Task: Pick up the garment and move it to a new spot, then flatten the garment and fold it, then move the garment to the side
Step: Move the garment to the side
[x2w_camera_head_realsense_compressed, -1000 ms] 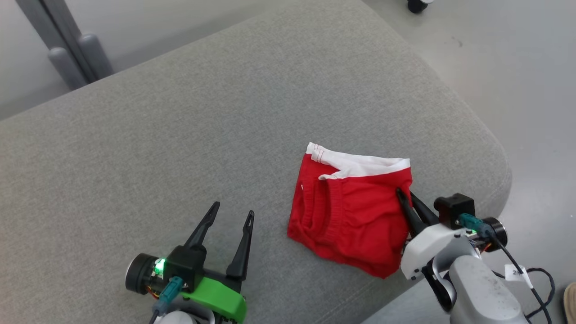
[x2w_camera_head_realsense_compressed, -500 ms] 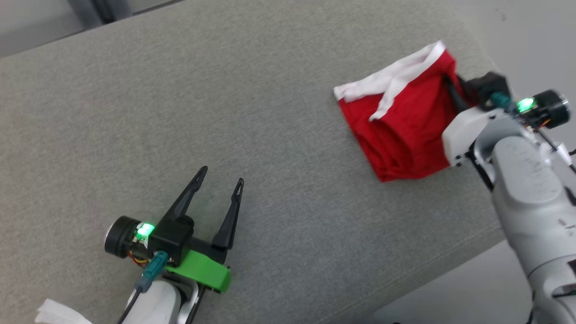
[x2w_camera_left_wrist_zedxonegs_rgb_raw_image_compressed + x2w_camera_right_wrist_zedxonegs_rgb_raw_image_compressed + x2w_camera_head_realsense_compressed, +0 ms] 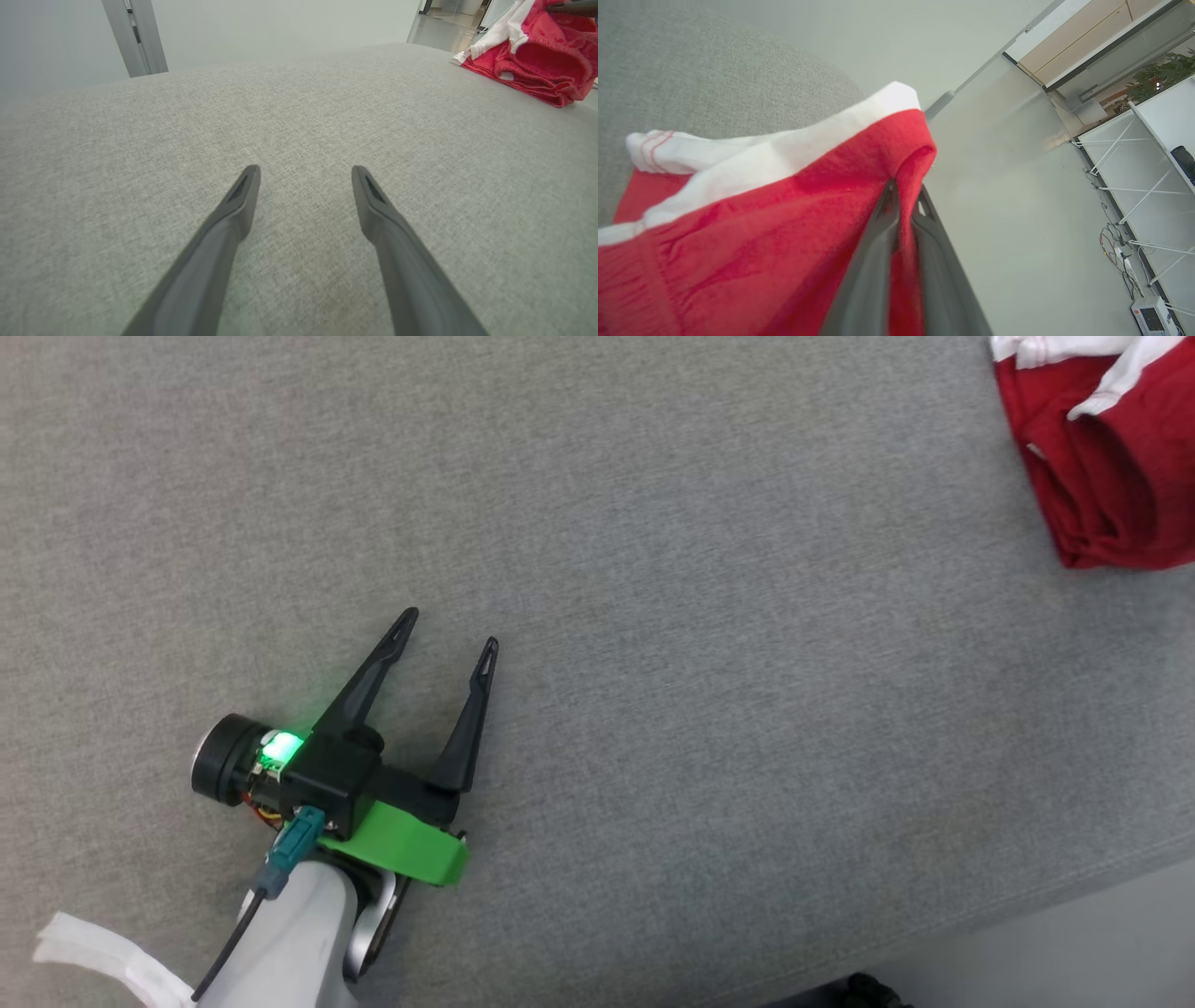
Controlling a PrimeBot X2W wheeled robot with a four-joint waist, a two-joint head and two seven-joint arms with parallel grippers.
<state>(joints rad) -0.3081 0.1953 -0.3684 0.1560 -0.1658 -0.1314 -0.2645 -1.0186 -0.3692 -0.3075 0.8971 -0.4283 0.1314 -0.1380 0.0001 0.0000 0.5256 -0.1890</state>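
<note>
Garment (image 3: 761, 210): red shorts with a white waistband, pinched at a red fold between the two fingers of the right gripper (image 3: 906, 186). Fingers almost together, cloth sandwiched in the narrow gap and running down it toward the wrist. Waistband lies beyond the fingertips and to their left. Most of the red cloth bunches left of the fingers. Grey cushion (image 3: 691, 60) shows past the waistband, pale floor (image 3: 1017, 210) to the right of the fingers.

Left gripper (image 3: 449, 629): fingers spread wide, nothing between them but bare cushion fabric. Fingertips sit low over the cushion. Cannot tell if they touch it.

Left wrist view: garment well ahead of these fingertips and far off to their right, crumpled near the cushion's far edge, lower edge on the fabric, waistband on its left side. A dark fingertip of the other gripper meets its top. Grey post (image 3: 135, 37) stands beyond the cushion, ahead and left of the fingers.

Head view: garment well apart from the left fingers, up and right of their tips, cut off by the frame edge.
</note>
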